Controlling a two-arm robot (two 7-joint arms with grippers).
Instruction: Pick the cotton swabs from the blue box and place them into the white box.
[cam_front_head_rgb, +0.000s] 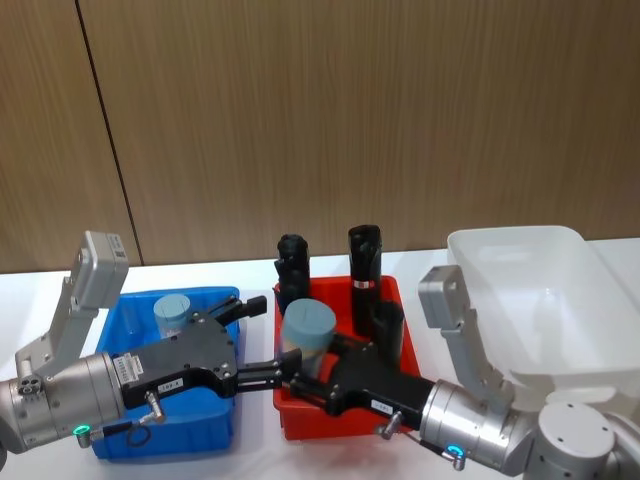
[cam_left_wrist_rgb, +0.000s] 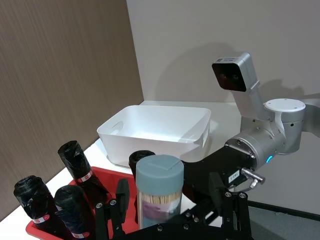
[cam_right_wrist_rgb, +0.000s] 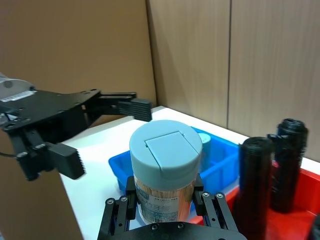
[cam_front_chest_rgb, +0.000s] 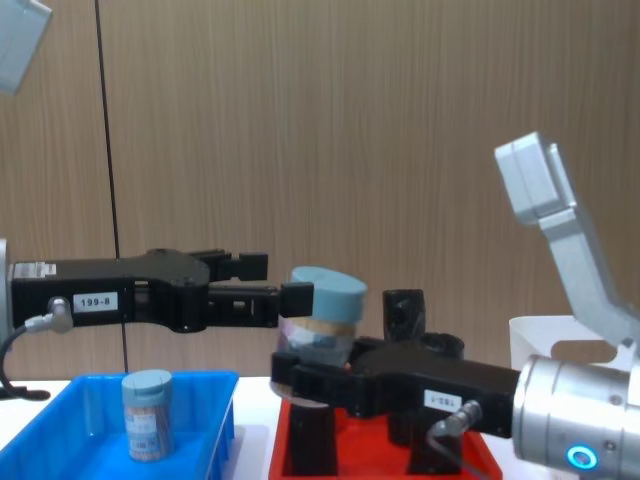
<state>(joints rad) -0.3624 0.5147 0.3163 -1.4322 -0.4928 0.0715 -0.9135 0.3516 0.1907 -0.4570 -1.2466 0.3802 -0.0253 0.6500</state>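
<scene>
A cotton swabs jar (cam_front_head_rgb: 307, 330) with a grey-blue lid is held upright above the left part of the red tray, with my right gripper (cam_front_head_rgb: 312, 385) shut on its lower body. In the right wrist view the jar (cam_right_wrist_rgb: 166, 165) stands between that gripper's fingers (cam_right_wrist_rgb: 206, 207). My left gripper (cam_front_head_rgb: 272, 340) is open, its fingertips just left of the jar at lid height (cam_front_chest_rgb: 275, 280). Another cotton swabs jar (cam_front_head_rgb: 171, 313) stands in the blue box (cam_front_chest_rgb: 60, 440). The white box (cam_front_head_rgb: 530, 300) sits at the right, with nothing visible inside.
The red tray (cam_front_head_rgb: 345, 420) lies between the two boxes and holds several tall black rolls (cam_front_head_rgb: 365, 262). A wooden wall rises close behind the white table (cam_front_head_rgb: 250, 268). The right arm's body crosses in front of the white box.
</scene>
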